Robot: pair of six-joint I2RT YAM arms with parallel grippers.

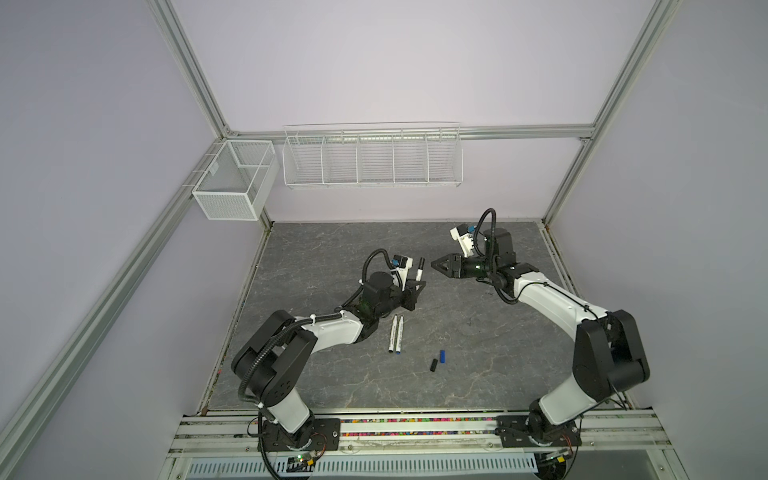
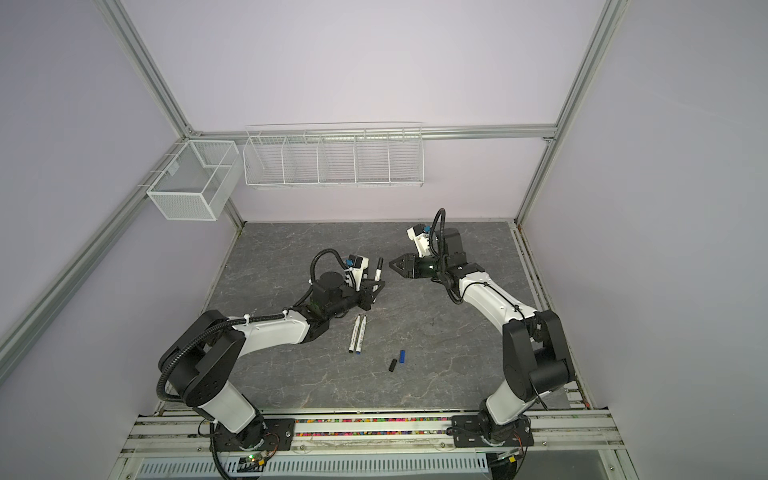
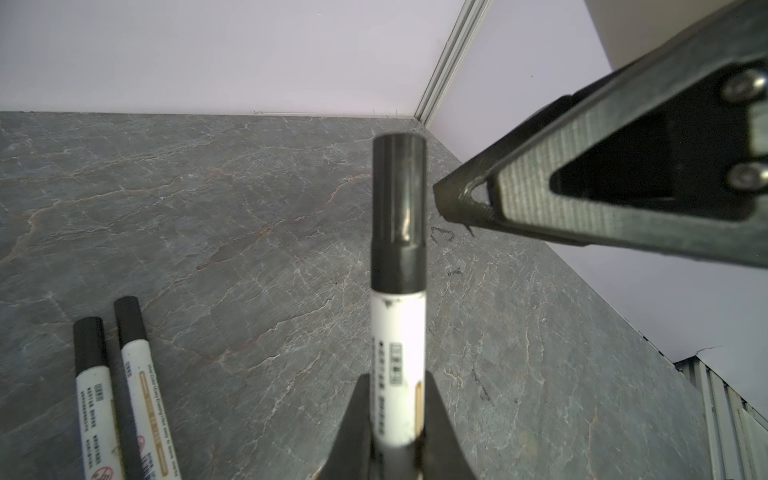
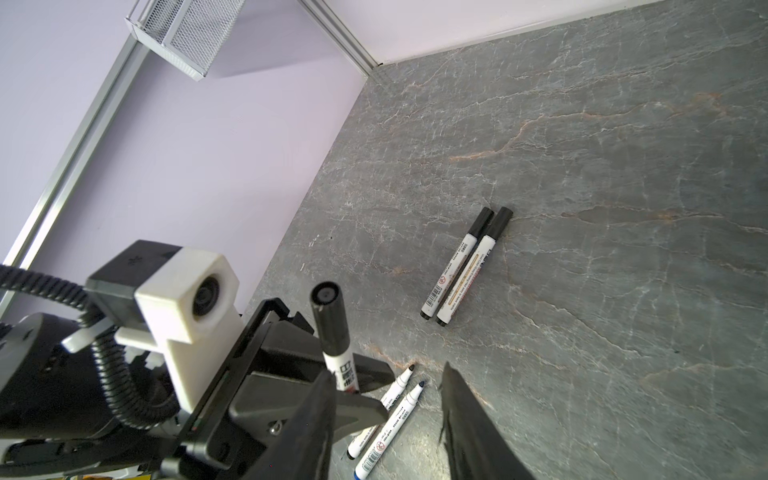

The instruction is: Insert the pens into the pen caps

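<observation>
White marker pen (image 3: 398,332) gripped by left gripper (image 3: 397,380), nearly upright, black plastic cap (image 3: 399,187) upward, right gripper (image 1: 435,264) half open.

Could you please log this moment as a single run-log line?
left gripper: shut on capped pen | right gripper: open, empty | table: two capped pens, two uncapped pens, black cap, blue cap

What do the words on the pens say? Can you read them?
"Vivid Color", "Easy Erasing", "Not easy to leave marks": on the lying capped pen, barely legible.
The upright pen: boxed characters, too blurred to read.
The neighbouring pen and the uncapped pens: print and barcodes too small.
</observation>
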